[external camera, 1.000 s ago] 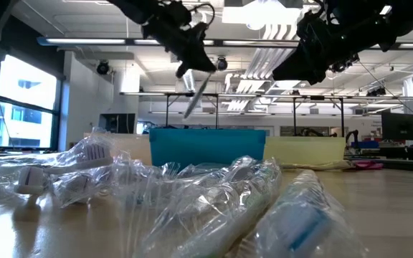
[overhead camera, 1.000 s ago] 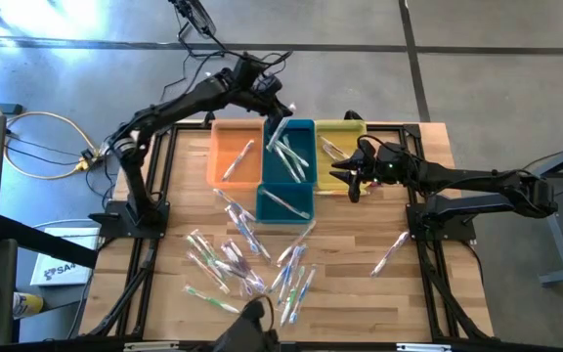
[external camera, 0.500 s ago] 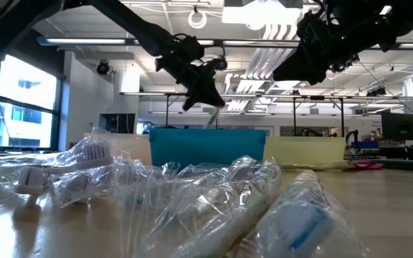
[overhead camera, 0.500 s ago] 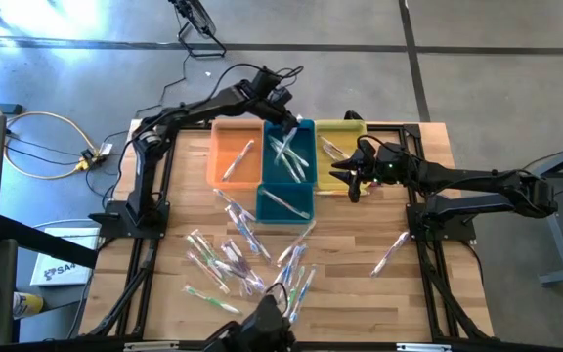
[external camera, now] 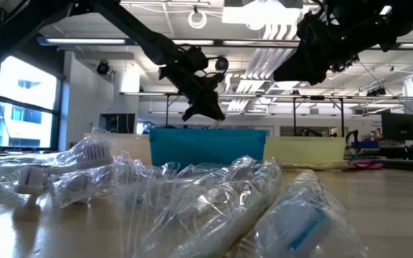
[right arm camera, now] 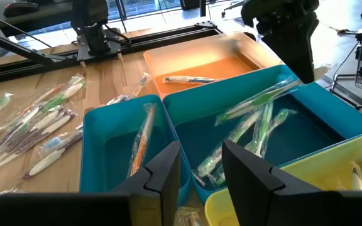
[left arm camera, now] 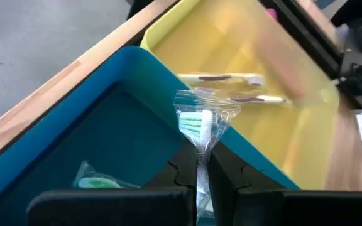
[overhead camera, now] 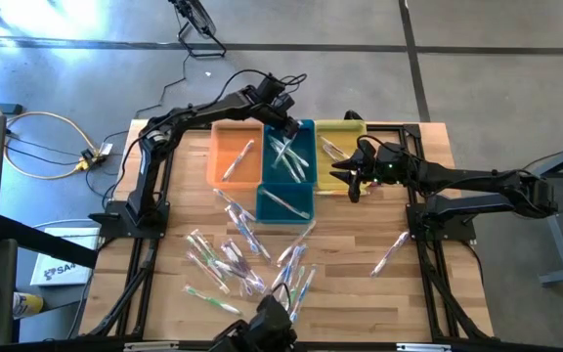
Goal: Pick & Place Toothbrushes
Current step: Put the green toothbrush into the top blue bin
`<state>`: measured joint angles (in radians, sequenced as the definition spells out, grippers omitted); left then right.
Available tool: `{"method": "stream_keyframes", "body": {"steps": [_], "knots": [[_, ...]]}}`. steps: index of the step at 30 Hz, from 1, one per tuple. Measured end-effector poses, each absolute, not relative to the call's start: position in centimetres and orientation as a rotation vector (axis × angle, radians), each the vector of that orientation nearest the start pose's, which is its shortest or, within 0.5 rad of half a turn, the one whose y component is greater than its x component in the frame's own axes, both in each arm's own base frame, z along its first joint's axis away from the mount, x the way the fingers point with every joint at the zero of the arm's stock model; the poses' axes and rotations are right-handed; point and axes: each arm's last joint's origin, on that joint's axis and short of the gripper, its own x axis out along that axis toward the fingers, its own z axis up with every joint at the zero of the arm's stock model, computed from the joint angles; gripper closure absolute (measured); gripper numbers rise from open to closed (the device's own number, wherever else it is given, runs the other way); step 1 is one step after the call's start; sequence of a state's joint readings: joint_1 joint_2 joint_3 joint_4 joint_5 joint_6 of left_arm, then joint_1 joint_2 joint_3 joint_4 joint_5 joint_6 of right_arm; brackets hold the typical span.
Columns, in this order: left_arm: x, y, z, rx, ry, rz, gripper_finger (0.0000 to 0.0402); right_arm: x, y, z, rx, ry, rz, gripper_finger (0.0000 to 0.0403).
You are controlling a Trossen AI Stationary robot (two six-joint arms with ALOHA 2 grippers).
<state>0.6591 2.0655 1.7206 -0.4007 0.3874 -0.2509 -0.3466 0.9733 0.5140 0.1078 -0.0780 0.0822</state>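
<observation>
Over the far end of the large teal bin (overhead camera: pixel 291 161), my left gripper (overhead camera: pixel 289 125) is shut on a wrapped toothbrush with a green head (left arm camera: pixel 201 122). In the low view this gripper (external camera: pixel 205 111) hangs just above the bin's rim (external camera: pixel 206 131). My right gripper (right arm camera: pixel 200 166) is open, with nothing between its fingers. It waits by the yellow bin (overhead camera: pixel 341 147), seen in the high view (overhead camera: pixel 355 184). Several wrapped toothbrushes (overhead camera: pixel 242 259) lie loose on the near half of the table. Others lie in the bins. My left gripper pinches the toothbrush's clear wrapper just behind the head (left arm camera: pixel 200 152) between its two fingers (left arm camera: pixel 226 176). The fingers slant down from the table's left side. The head end sticks out past the fingertips, above the far end of the large teal bin. On the other side of the fingers, the handle slants down over the large teal bin.
An orange bin (overhead camera: pixel 234 154) stands left of the large teal bin, and a small teal bin (overhead camera: pixel 284 203) in front of it, each holding a toothbrush. One wrapped toothbrush (overhead camera: pixel 391 252) lies alone at the near right. Black frame rails (overhead camera: pixel 428 244) run along both table sides.
My left gripper has come down toward the large teal bin and a little toward the table's right, rolling slightly. It has stayed shut on the toothbrush, which at first hung well above the bin. My right arm has kept still.
</observation>
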Motion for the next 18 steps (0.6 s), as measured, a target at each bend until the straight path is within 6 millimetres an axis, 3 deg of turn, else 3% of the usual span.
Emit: {"method": "stream_keyframes", "body": {"steps": [12,18], "knots": [[36.9,27.4,22.7,-0.627,0.682,0.375,0.0394,19.7,-6.9,23.4,0.155,0.334,-0.28,0.0292],[36.9,27.3,22.5,-0.625,0.681,0.383,0.0371,19.7,-6.9,23.4,0.155,0.334,-0.28,0.0292]]}}
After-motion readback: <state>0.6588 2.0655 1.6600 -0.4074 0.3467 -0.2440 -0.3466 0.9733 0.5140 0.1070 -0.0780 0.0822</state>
